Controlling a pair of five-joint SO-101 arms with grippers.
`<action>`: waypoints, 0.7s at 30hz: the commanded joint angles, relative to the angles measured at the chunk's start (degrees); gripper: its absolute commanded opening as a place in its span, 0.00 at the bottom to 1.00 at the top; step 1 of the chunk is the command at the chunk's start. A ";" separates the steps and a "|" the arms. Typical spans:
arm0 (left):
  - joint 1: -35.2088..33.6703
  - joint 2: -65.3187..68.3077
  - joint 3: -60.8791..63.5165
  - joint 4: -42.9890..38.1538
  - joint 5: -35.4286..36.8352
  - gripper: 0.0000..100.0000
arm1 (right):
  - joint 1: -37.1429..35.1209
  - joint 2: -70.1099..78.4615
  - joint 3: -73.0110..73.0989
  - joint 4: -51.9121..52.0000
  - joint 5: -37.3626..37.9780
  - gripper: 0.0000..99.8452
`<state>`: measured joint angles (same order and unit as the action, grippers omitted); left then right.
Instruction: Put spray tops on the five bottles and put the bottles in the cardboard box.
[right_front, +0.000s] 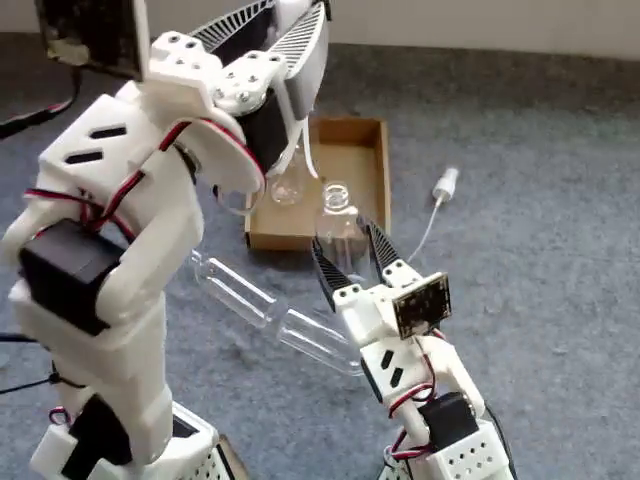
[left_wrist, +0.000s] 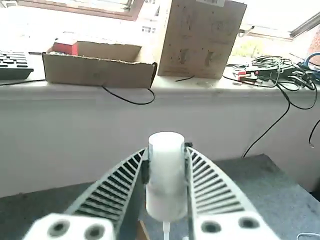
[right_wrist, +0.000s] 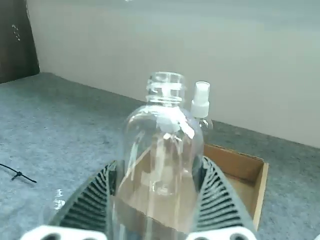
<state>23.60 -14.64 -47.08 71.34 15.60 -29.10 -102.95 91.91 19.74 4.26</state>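
My left gripper (right_front: 290, 25) is raised above the cardboard box (right_front: 365, 160) and shut on a white spray top (left_wrist: 166, 175), whose thin tube hangs down toward the box. My right gripper (right_front: 345, 238) stands just in front of the box, shut on an upright clear bottle (right_front: 338, 222) with a bare threaded neck (right_wrist: 165, 87). Behind it, in the box (right_wrist: 242, 167), stands another bottle with a spray top (right_wrist: 201, 100) on it. Two clear bottles (right_front: 240, 290) (right_front: 320, 340) lie on the carpet between the arms. A loose spray top (right_front: 446, 184) lies to the right of the box.
The grey carpet (right_front: 540, 250) to the right of the box is open. The left arm's white body (right_front: 110, 260) fills the left side of the high view. A wall and a windowsill with boxes and cables (left_wrist: 270, 70) stand behind the table.
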 joint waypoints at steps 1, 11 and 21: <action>1.27 1.80 0.13 -2.29 0.97 0.00 | -0.48 -1.71 -0.92 1.71 -0.62 0.00; 1.27 7.34 0.31 -1.93 0.79 0.00 | -0.48 -2.42 -1.10 1.98 -0.70 0.00; 5.32 7.87 0.40 3.69 0.97 0.00 | -0.31 -2.42 -1.10 1.98 -0.70 0.00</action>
<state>26.15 -6.55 -46.55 72.48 15.60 -29.27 -104.53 92.00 21.67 4.26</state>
